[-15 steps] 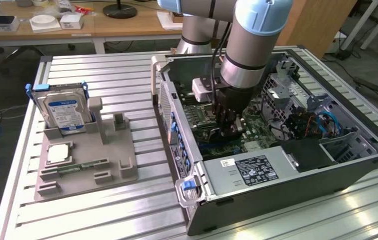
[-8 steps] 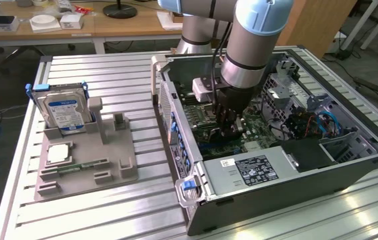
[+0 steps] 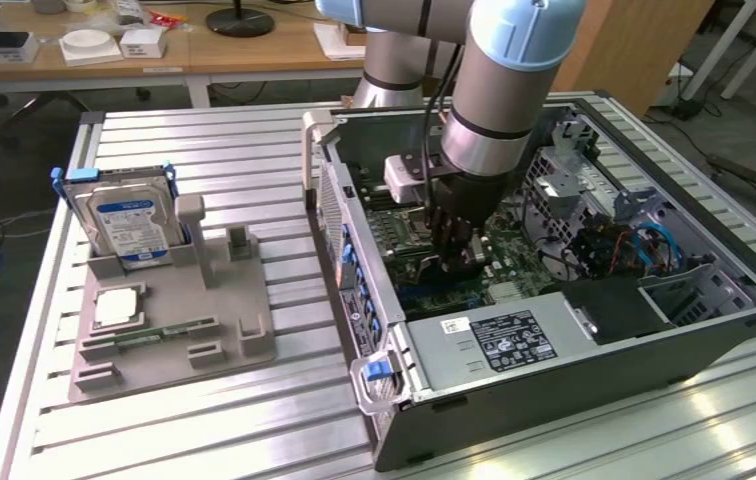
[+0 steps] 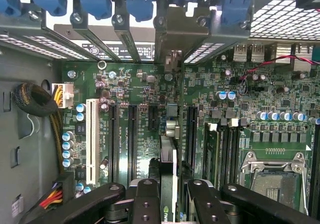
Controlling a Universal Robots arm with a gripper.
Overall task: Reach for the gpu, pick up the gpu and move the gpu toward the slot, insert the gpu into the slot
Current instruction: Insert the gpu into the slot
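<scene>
Holding gpu (image 4: 167, 184) edge-on between closed fingers (image 4: 145, 204) of gripper (image 4: 168, 210), card clamped, low inside open computer case (image 3: 698, 320) over motherboard (image 4: 215, 108). Card edge sits near long black expansion slot (image 4: 191, 134), about 1 o'clock from card in wrist view. Risk: edge offset or tilted from slot would jam on slot wall or strike capacitors (image 4: 226, 95); slip in grip would skew card. Hard drive (image 3: 129, 225) in tray at 9 o'clock, exterior view

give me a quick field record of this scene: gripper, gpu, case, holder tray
gripper: inside the open computer case, shut on the gpu
gpu: held edge-on over the motherboard, in line with the expansion slots
computer case: lying on its side, side panel off
holder tray: on the exterior view's left, carrying the hard drive upright
seated in slot: cannot tell
</scene>
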